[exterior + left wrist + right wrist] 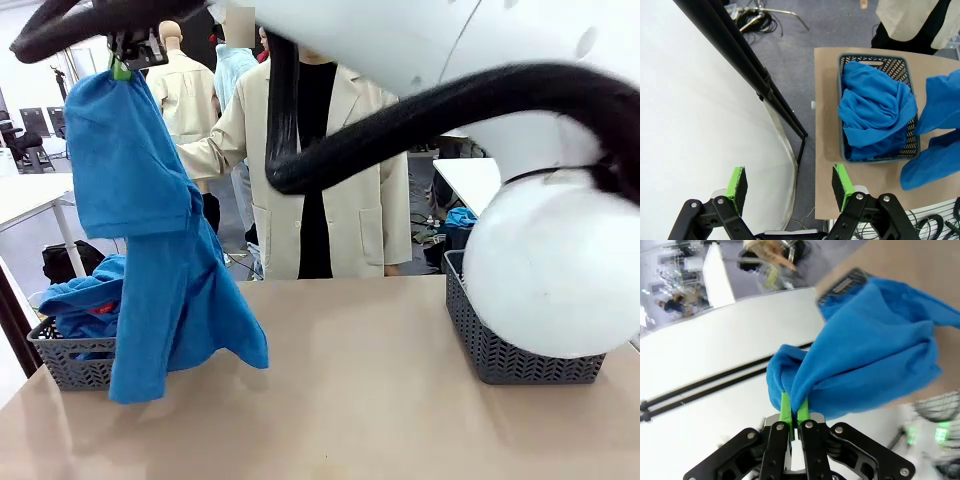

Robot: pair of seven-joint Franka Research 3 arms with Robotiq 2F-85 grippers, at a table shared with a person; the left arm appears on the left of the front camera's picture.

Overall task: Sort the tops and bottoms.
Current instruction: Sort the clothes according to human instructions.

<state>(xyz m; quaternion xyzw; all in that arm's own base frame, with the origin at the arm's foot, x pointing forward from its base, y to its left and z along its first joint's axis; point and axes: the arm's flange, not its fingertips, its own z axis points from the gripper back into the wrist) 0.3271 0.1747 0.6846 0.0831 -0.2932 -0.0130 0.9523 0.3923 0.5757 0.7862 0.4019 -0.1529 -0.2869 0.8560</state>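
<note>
High on the left side, a blue top hangs from your right gripper, which is pinched tight on a fold of it. Its low end dangles just beside the left basket, partly over the table. That basket already holds more blue tops. Your left gripper is wide apart and holds nothing. Watch out: if you let go now, I think a sleeve could land on the table or catch the rim. The thin pinch might slip too.
</note>
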